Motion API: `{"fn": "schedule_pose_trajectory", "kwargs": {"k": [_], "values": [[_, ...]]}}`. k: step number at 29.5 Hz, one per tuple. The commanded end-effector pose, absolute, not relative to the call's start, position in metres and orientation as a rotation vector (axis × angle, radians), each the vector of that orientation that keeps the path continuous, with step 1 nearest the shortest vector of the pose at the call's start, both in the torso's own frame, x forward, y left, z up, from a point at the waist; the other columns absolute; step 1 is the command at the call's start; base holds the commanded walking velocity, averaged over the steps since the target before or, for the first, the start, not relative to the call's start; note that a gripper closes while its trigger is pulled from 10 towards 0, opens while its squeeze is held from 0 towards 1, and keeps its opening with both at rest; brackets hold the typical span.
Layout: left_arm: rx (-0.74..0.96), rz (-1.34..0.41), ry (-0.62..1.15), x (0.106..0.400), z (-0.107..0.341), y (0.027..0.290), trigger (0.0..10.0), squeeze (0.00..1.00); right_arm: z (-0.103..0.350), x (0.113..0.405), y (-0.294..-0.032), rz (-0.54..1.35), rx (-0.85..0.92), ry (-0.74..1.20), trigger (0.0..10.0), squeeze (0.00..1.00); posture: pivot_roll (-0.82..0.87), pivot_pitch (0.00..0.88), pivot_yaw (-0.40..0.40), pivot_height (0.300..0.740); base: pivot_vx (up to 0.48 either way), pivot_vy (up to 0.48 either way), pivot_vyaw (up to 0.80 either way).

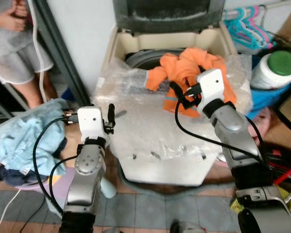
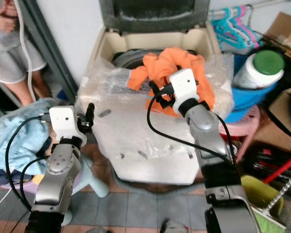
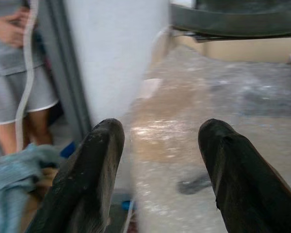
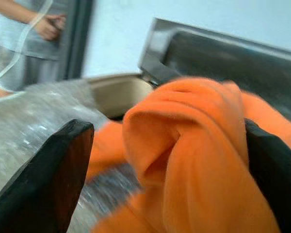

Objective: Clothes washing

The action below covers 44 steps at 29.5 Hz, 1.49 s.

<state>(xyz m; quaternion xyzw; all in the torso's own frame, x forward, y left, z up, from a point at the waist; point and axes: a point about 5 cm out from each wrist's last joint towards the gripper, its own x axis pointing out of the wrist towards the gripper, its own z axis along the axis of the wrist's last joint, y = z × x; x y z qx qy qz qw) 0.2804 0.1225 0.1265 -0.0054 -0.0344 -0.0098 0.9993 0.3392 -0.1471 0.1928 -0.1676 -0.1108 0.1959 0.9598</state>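
Orange garment draped over rim of open top-load washing machine, partly on bubble wrap covering its top. Right gripper fingers spread wide around the cloth. Left gripper spread, empty, at machine's left edge. Person stands at left beside blue laundry pile.

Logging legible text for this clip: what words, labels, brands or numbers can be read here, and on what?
None can be read.
White jar with green lid: no print can be made out on it.
Washing machine: no brand or panel marking shows.
Orange garment, in front of the right hand: plain, no print shows.
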Motion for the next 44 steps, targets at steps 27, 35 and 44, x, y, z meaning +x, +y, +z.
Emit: {"fn": "schedule_pose_trajectory", "kwargs": {"k": [27, 35, 44], "values": [[0.034, 0.020, -0.059, 0.277, 0.124, 0.134, 10.0, 0.00, 0.160, 0.324, -0.227, -0.010, -0.525, 0.016, 6.5, 0.00, -0.05, 0.000, 0.072, 0.740, 0.020, 0.000, 0.07], [0.032, 0.013, -0.058, 0.277, 0.124, 0.131, 10.0, 0.00, 0.135, 0.327, -0.211, 0.084, -0.418, 0.187, 0.0, 0.00, -0.05, 0.000, 0.068, 0.740, 0.000, 0.000, 0.00], [0.031, 0.029, -0.051, 0.276, 0.122, 0.133, 10.0, 0.00, 0.170, 0.372, -0.197, 0.184, -0.350, 0.161, 0.0, 0.00, -0.05, 0.000, 0.049, 0.740, 0.000, 0.000, 0.00]]}}
